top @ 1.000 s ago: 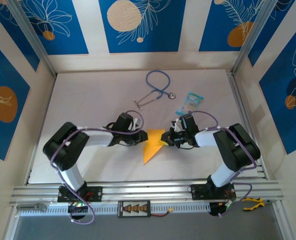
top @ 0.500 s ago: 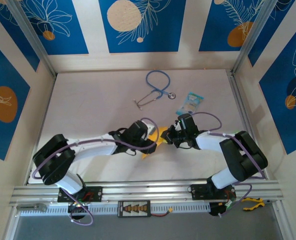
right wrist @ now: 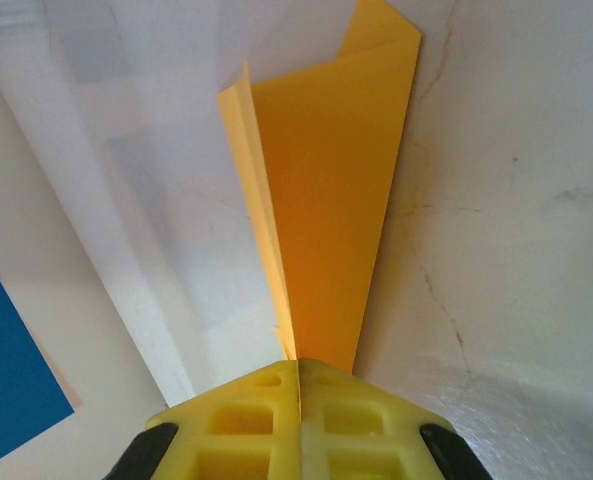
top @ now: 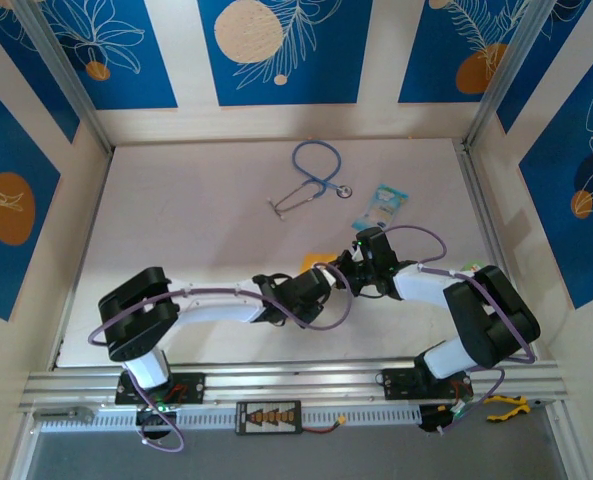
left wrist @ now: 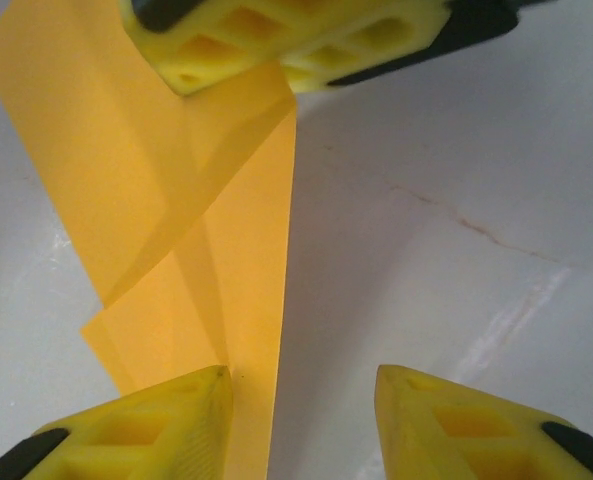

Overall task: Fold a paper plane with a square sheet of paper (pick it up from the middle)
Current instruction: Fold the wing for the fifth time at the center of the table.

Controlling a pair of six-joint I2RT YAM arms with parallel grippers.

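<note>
Biggest thing first: the white table [top: 176, 210], with both arms stretched in over it so that the two grippers meet near the middle.

The right gripper [right wrist: 299, 378] has its yellow fingers pressed together on one end of the paper plane [left wrist: 201, 220]. It's a proper pinch, with the orange-yellow paper coming straight out from between the pads. From there the paper fans away from that gripper, half folded, with a couple of layers and a long crease showing, and its far corner sits a bit off the table.

The left gripper [left wrist: 301, 388] sits at the opposite end of the plane, facing the right one, fingers partly open and holding nothing. The paper's long straight edge runs into the gap between them, close to the finger on the left of that wrist view. That finger overlaps the paper's end, but I can't tell if it actually touches it. The other finger is over bare table.

Smaller stuff: a blue stethoscope [top: 311, 180] lies well beyond both grippers, toward the back wall. A light-blue packet [top: 384, 205] lies just past the right gripper, apart from the paper.
</note>
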